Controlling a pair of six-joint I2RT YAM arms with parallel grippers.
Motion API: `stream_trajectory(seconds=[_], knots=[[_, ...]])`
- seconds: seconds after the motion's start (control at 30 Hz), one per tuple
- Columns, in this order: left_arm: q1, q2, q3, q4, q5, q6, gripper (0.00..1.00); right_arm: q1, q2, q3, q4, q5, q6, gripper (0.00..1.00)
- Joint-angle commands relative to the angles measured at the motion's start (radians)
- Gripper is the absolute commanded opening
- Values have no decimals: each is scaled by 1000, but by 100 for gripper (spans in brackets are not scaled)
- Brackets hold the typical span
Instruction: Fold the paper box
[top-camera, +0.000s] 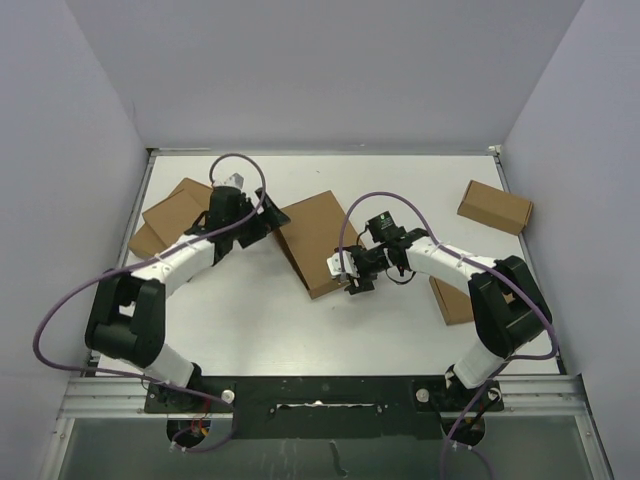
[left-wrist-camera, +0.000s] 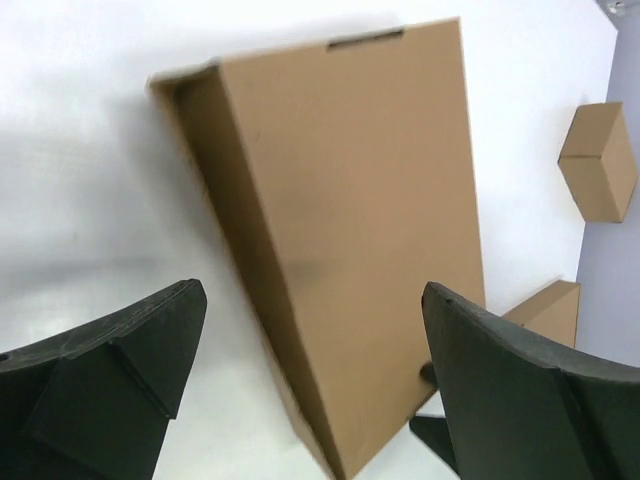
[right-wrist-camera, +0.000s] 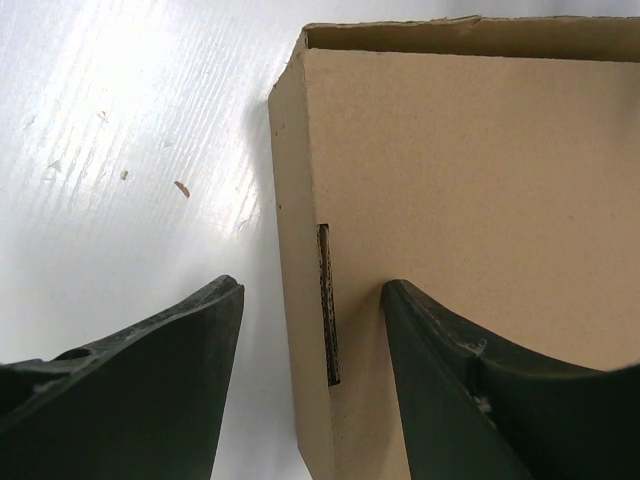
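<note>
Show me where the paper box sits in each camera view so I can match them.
Top view: paper box at centre, lying slantwise.
Left wrist: paper box fills the middle, slanting top to bottom.
Right wrist: paper box fills the right half, a slot in its side wall.
Shared landmark: the small box, far right in the top view, at the left wrist's right edge; absent from right wrist.

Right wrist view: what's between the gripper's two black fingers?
In that view, the slotted side wall of the plain brown cardboard mailer box, plus a sliver of white table.
</note>
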Motion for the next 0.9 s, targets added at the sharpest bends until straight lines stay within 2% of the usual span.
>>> stream_trajectory(seconds=[0.0, 0.2, 0.47, 0.57, 0.67, 0.8, 0.87], knots=[[34, 162, 166, 12, 75, 87, 88, 13, 38, -5, -76, -4, 17, 58], [37, 286, 304, -94, 55, 118, 82, 14, 39, -5, -77, -6, 15, 58], [55, 262, 284, -103, 34, 146, 85, 20, 47, -2, -81, -9, 12, 58], [56, 296, 301, -85, 45, 140, 82, 23, 49, -2, -82, -7, 12, 58], [61, 352, 327, -62, 61, 125, 66, 24, 50, -2, -82, -5, 12, 58], [59, 409, 379, -61, 75, 116, 54, 24, 51, -1, -85, -4, 10, 58], [59, 427, 398, -68, 80, 119, 43, 24, 52, 0, -85, -4, 9, 57]])
